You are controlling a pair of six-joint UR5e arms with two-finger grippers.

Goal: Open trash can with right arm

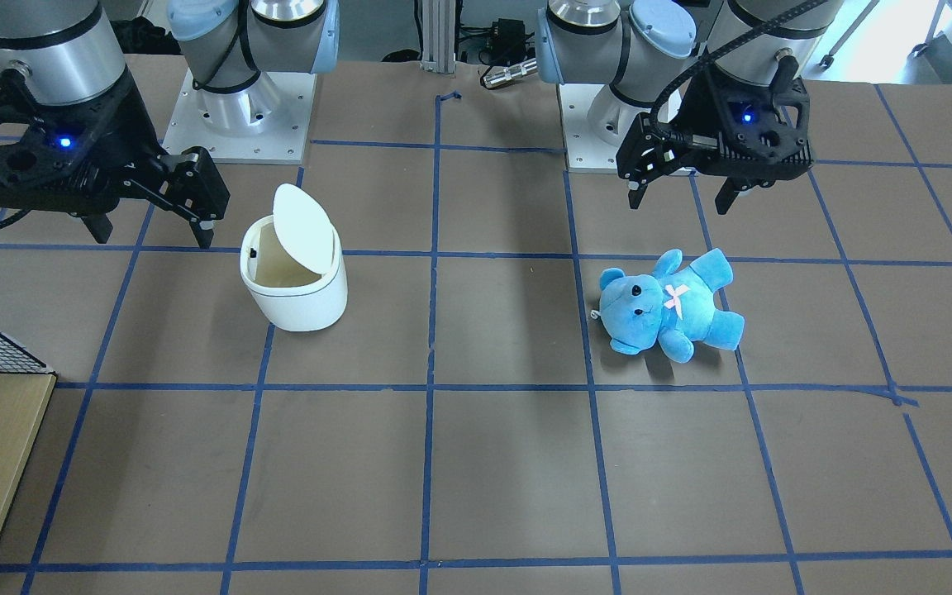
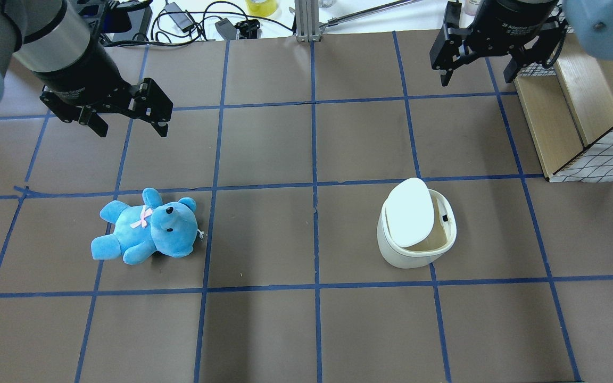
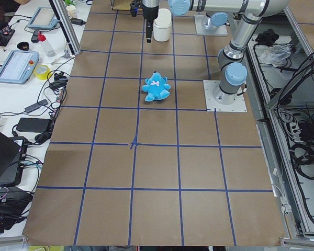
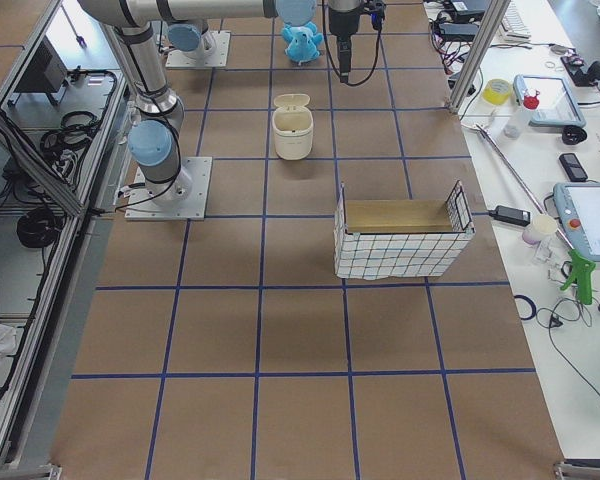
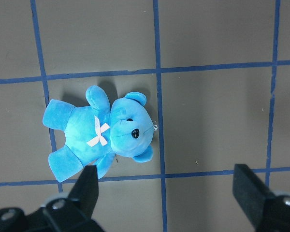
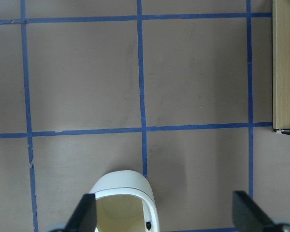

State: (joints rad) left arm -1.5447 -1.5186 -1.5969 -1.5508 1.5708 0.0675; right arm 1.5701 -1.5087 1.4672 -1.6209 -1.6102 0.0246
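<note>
The white trash can [image 1: 296, 291] stands on the brown table with its flip lid [image 1: 302, 225] tilted up and its beige inside showing. It also shows in the overhead view [image 2: 418, 249] and at the bottom of the right wrist view [image 6: 123, 186]. My right gripper [image 1: 151, 234] is open and empty. It hovers beside the can on the side away from the robot, apart from it, and shows in the overhead view [image 2: 477, 77]. My left gripper [image 2: 132, 130] is open and empty above the table, near a blue plush bear [image 2: 144, 230].
The blue bear [image 1: 670, 304] lies on its back on my left half of the table, under the left wrist camera [image 5: 101, 133]. A wooden crate with a wire-grid side [image 2: 578, 106] stands at the table's far edge, close to my right arm.
</note>
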